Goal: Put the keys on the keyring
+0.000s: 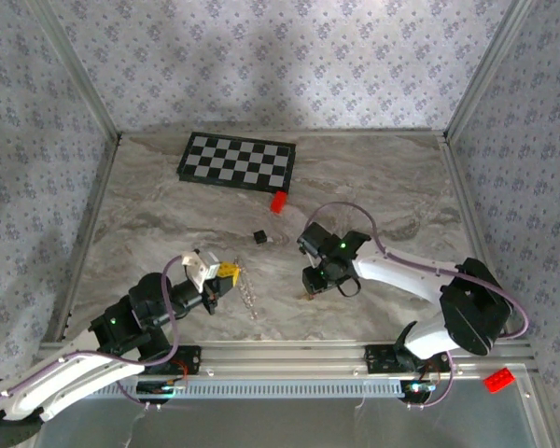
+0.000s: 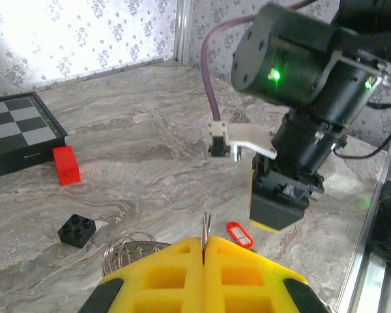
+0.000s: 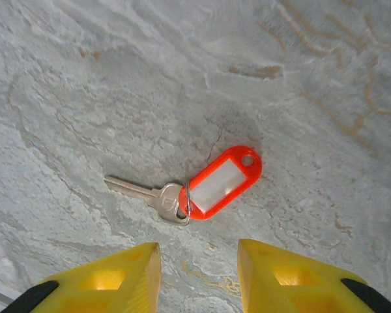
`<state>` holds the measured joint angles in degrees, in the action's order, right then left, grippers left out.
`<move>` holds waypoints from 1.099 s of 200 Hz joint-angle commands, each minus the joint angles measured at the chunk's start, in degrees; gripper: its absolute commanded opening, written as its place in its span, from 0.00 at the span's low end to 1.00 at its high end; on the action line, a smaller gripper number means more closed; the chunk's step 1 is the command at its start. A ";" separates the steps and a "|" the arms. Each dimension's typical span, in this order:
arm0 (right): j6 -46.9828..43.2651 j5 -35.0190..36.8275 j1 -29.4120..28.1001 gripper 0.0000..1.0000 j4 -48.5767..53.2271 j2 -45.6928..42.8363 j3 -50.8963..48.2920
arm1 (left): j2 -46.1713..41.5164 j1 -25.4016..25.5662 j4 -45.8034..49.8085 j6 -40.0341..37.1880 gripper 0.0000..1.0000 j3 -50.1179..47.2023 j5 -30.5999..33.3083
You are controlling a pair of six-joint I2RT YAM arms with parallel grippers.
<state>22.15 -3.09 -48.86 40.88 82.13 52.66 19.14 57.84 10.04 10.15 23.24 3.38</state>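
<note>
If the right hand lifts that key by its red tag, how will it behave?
The red tag lies flat on the smooth table, so a pinch from above may slip off it. The silver key joins it by one thin wire loop, so it would probably dangle and swing. Both look small and light.

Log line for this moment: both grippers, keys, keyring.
left gripper: shut on keyring | right gripper: open, over keys | keys: loose on table | threading: not yet done

keys of metal and glossy plastic
</note>
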 commanded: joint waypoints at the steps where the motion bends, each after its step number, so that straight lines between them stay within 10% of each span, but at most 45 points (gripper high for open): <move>1: -3.57 -1.87 0.59 0.36 4.44 2.78 3.45 | -0.67 -0.19 -3.72 -0.35 0.00 0.20 -0.75; 220: -9.50 -4.47 0.31 0.10 5.87 15.53 8.34 | -0.26 -0.19 -3.89 -1.63 0.00 -0.67 0.14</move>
<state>13.13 -6.90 -48.40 45.45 98.06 61.45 19.18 57.84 10.00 9.47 23.00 3.44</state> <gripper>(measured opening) 0.105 0.044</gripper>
